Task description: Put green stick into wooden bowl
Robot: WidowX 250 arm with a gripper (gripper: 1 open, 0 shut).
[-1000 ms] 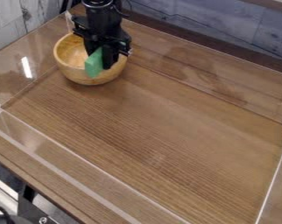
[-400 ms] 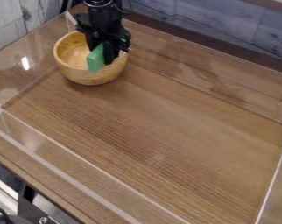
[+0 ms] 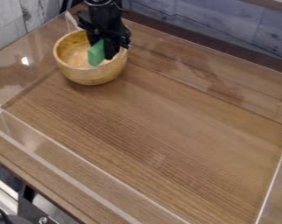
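Observation:
The wooden bowl (image 3: 82,63) is round and light tan, and it stands at the far left of the table. Over its right half hangs my black gripper (image 3: 100,51), pointing almost straight down. Its jaws are shut on the green stick (image 3: 96,52), a long bright green block held crosswise between the fingers. The stick's near end is still above the bowl. The gripper hides part of the bowl's far rim.
A wooden table top (image 3: 167,122) with clear low walls (image 3: 61,166) along the front and left edges. A grey plank wall (image 3: 225,22) runs behind the table.
The gripper with the green stick has moved slightly up in the picture, still over the bowl's right half.

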